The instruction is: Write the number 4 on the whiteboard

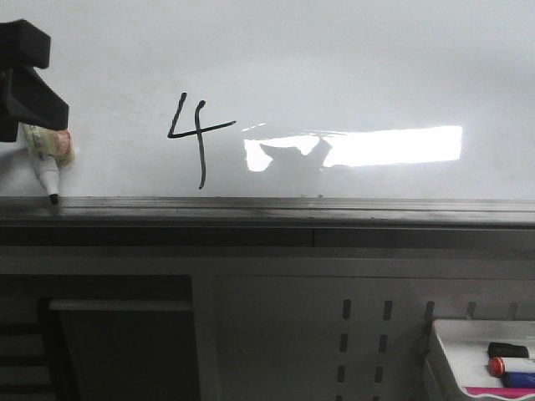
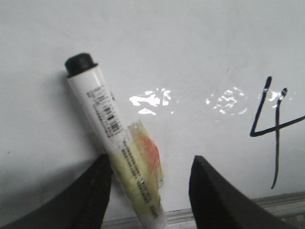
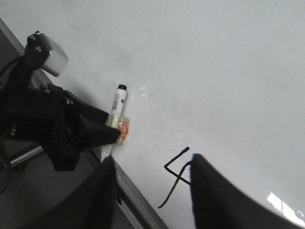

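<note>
Nearest the front camera, a white tray of spare markers sits at the lower right, below the grey rail of the whiteboard. On the board, left of centre, stands the number 4, a thin black figure with slanted stroke, crossbar and long tail that ends just above the rail. Far to the left, well apart from the figure, the left gripper is open around a marker leaning nib-down, its black tip touching or nearly touching the rail.

From the left wrist, the marker leans against one dark finger of the left gripper, while the other finger stands clear of it; the jaws look spread wider than the barrel, so they do not pinch it. The number 4 shows to one side on the whiteboard.

From the right wrist, the right gripper has its fingers spread with nothing between them, hovering near the number 4. Beyond, the left gripper and its marker rest against the whiteboard.

Judging by the finished strokes and the pen's place off to the side, the writing appears complete; what seems left is only putting the marker away.
</note>
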Controlling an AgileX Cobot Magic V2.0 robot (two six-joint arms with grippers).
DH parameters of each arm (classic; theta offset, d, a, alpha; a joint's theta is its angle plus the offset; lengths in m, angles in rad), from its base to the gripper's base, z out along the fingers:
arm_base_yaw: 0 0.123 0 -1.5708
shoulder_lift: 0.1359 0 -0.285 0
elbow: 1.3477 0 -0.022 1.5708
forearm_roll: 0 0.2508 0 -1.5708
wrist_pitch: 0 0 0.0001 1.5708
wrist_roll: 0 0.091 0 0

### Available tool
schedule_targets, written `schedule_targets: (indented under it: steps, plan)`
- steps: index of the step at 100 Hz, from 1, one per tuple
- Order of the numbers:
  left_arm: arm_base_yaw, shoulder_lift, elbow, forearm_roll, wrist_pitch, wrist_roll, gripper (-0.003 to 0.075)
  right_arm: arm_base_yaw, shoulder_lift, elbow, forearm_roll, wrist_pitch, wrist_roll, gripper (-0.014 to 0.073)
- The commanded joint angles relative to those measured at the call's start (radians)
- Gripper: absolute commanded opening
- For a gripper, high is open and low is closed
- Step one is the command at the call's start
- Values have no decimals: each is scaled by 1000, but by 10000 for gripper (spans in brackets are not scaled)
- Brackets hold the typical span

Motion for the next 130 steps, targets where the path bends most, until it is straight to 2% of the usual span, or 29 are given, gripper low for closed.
schedule_targets:
  steps: [1,14,34,41,53,67,76,91,106,130]
  plan:
    - [-3,-66,-33,22,-54,-9,347,-6,-40,-15,-29,-58,-5,124]
    - [-3,-154,-33,75,-16,-9,347,-6,-72,22,-40,-76,-5,-74]
    - [-3,-327,-33,129,14,-9,334,-14,-175,131,-63,-197,2,-61]
    - [-3,-399,-33,145,19,-9,246,-22,-231,194,-69,-248,2,-61]
    - [-3,-527,-24,209,53,-9,-24,-37,-354,333,-90,-353,2,-61]
    - [-3,-702,47,264,58,-9,-20,-54,-546,550,-94,-516,2,-61]
    - [-3,-808,115,288,56,-9,-20,-67,-666,671,-94,-562,2,-61]
    - [-3,-991,250,311,56,-9,-20,-77,-863,855,-96,-545,2,-62]
    - [-3,-1138,352,311,56,-9,-20,-77,-1030,969,-96,-545,2,-62]
    - [-3,-1195,397,311,49,-9,-20,-77,-1133,1046,-96,-545,2,-66]
